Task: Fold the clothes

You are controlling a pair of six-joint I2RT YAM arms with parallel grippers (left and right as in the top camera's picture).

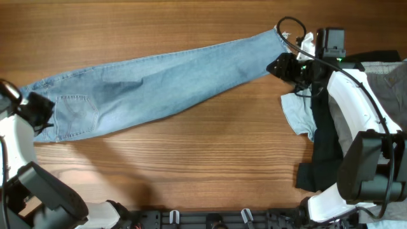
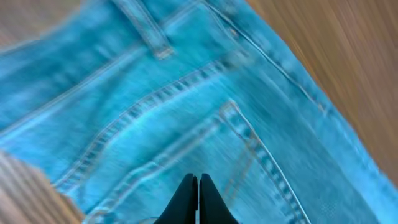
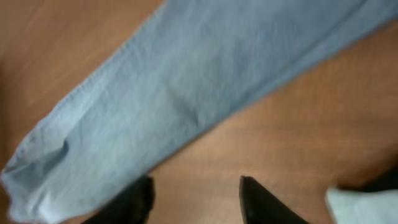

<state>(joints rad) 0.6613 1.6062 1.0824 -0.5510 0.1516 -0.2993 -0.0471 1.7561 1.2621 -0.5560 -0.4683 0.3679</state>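
Note:
The light-blue jeans lie flat and stretched out across the wooden table, waist at the left, one leg hem at the upper right. A stitched back pocket faces up. My left gripper is at the waist end. In the left wrist view its jaws are shut over the blurred denim, with no fabric visible between them. My right gripper is by the leg end. In the right wrist view it is open and empty over bare wood beside the leg.
A pile of other clothes lies at the right edge: a pale blue piece, a black garment and a grey one. The pale piece shows in the right wrist view. Bare wood runs in front of the jeans.

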